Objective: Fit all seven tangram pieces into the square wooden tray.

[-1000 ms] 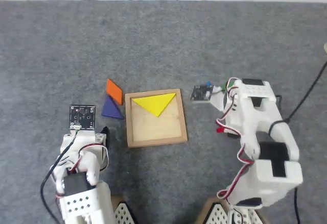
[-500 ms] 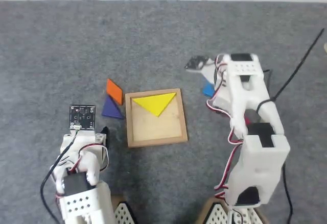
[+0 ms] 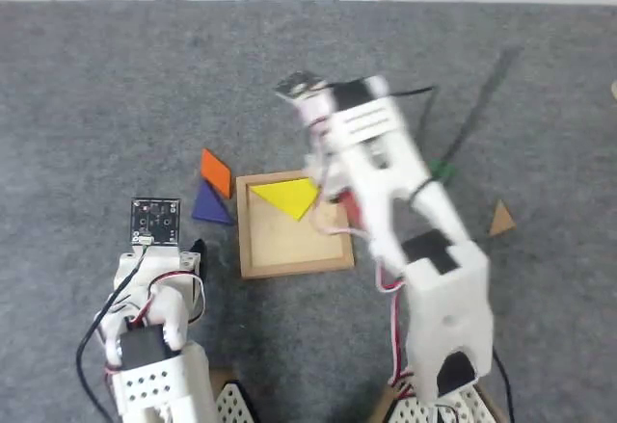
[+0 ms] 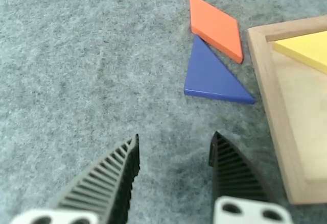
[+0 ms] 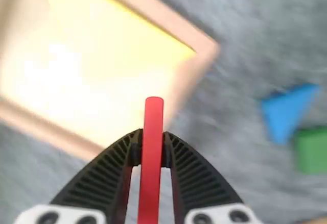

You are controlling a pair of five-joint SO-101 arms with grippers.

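The thin, flat red tangram piece (image 5: 153,113) looks stiff, light and slick; the right pincer (image 5: 152,134) clamps its broad faces, edge up, while the left pincer (image 4: 173,150) stands wide.

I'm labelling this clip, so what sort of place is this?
Likely a robotics test bench: grey carpet-like tabletop, left arm and right arm mounted side by side, wooden tangram tray.
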